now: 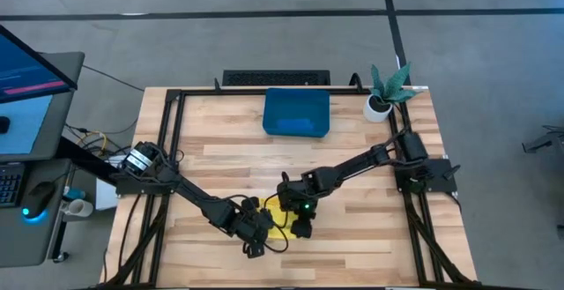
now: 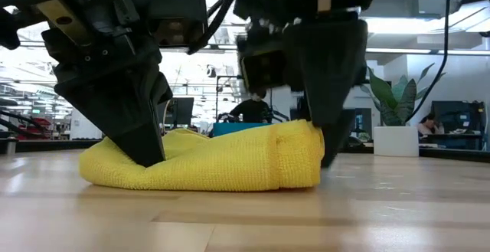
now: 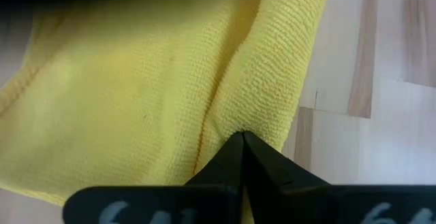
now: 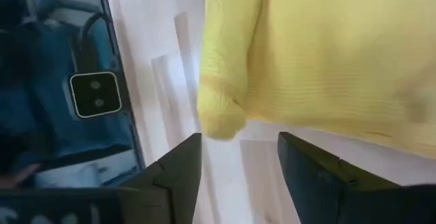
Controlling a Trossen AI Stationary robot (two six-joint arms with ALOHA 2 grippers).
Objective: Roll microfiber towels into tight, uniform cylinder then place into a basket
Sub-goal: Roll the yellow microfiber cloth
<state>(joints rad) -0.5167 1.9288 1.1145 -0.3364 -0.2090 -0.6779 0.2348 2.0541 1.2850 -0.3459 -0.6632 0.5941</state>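
Right pincer (image 4: 238,166) part open, tips down beside yellow towel's (image 2: 222,160) end; left pincer (image 3: 243,149) closed on it.

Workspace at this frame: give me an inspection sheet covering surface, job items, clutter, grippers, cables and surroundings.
Surface: wooden table inside a black frame.
Job items: yellow towel, partly rolled, lies at the table's near edge; blue basket stands at the far edge and seems to hold blue cloth, which I cannot tell for sure.
Clutter: potted plant at the far right corner.
Grippers: left gripper is shut, its tips pressing on the towel; right gripper is open at the towel's rolled end, gripping nothing.
Cables: a loose bundle off the table's left edge.
Surroundings: a monitor at left; people sit in the room behind.
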